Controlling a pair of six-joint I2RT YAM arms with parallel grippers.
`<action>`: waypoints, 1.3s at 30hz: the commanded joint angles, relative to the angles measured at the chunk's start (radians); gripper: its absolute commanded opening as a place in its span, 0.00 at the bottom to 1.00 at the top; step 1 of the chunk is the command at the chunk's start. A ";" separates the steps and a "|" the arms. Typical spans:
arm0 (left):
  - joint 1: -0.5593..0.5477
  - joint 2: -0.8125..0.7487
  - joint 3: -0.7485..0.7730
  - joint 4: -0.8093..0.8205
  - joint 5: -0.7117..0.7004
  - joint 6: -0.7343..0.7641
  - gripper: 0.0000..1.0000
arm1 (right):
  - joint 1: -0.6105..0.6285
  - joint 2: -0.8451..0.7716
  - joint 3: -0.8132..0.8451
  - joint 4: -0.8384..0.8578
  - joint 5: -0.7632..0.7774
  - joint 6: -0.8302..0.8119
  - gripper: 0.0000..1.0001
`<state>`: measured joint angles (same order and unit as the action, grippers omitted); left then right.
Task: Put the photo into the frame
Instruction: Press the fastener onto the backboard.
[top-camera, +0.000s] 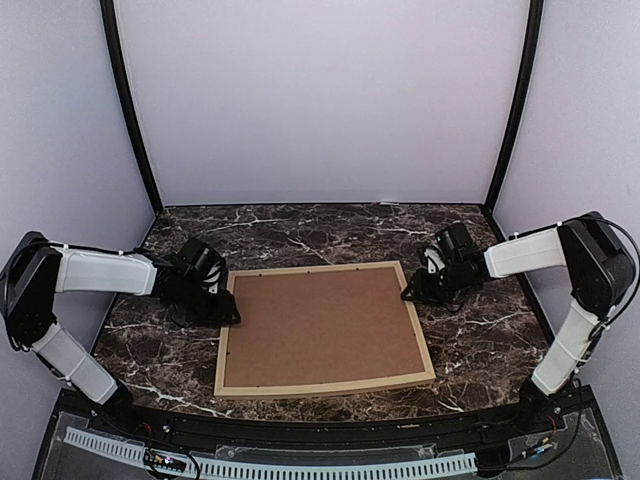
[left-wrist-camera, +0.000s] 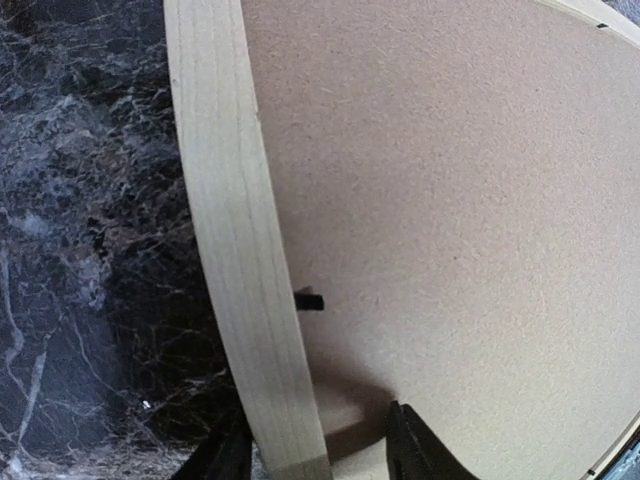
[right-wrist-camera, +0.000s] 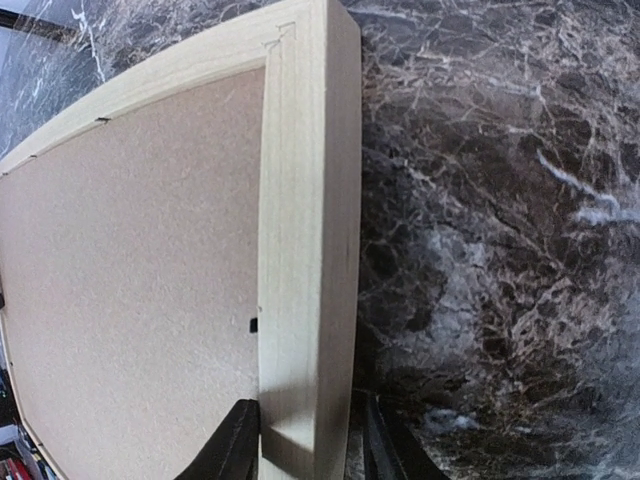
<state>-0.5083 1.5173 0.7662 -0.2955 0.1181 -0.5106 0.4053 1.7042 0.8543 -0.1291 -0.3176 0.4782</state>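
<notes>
Straddles one rail of the frame (left-wrist-camera: 235, 250) with left gripper (left-wrist-camera: 318, 452), jaws apart, backing board (left-wrist-camera: 450, 200) beside the inner finger. Flanks the opposite rail with right gripper (right-wrist-camera: 310, 440), jaws narrowly apart.

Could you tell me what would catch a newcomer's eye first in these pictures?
The large pale wooden frame lying mid-table, filled by a brown backing board, stands out against the dark marble table. Next come the two arms reaching in from either side: the left gripper and the right gripper each straddle one of its side rails.
</notes>
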 joint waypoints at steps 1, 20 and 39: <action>0.004 0.017 0.002 0.003 -0.010 0.017 0.38 | 0.012 -0.049 -0.004 -0.117 0.043 -0.017 0.38; 0.002 0.032 -0.013 0.057 0.043 0.001 0.09 | 0.006 -0.007 0.157 -0.227 0.229 -0.061 0.40; 0.002 0.047 -0.008 0.064 0.050 0.000 0.09 | 0.024 0.076 0.180 -0.209 0.174 -0.066 0.38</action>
<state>-0.5018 1.5295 0.7692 -0.2394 0.1352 -0.5335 0.4107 1.7470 1.0267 -0.3496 -0.1207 0.4183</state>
